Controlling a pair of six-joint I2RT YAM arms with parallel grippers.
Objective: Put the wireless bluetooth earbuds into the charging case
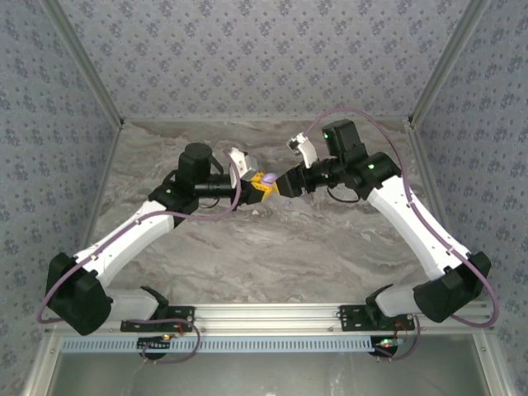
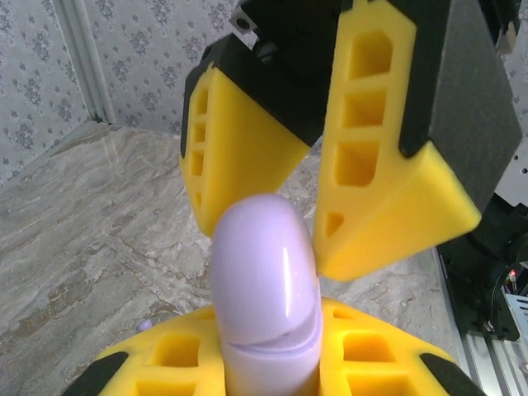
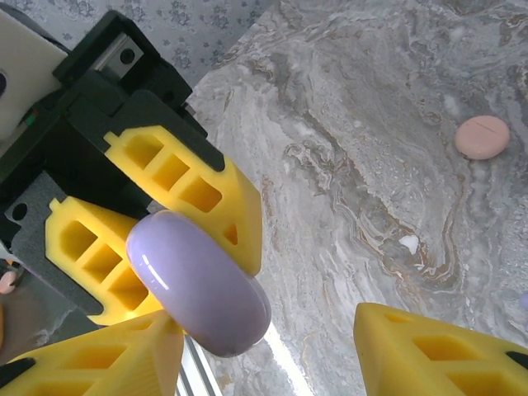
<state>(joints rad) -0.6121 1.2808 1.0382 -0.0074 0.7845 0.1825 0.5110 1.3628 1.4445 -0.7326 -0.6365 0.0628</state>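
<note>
My left gripper point(image 1: 261, 183) is shut on the purple charging case point(image 2: 266, 289), held on edge above the table with its lid seam closed. In the right wrist view the case point(image 3: 202, 285) sits clamped between the left gripper's yellow fingers point(image 3: 194, 186). My right gripper point(image 3: 268, 326) is open and faces the left one; its fingers point(image 2: 388, 165) straddle the top of the case. One right finger sits close against the case, the other stands well apart. A tiny purple earbud point(image 2: 144, 325) lies on the marble below. A tiny pale patch shows in the marble further off.
A salmon-pink disc point(image 3: 482, 137) lies flat on the marble table point(image 1: 247, 256) beyond the pale patch. Patterned walls enclose the table at the back and both sides. An aluminium rail point(image 1: 272, 315) carries both arm bases at the near edge.
</note>
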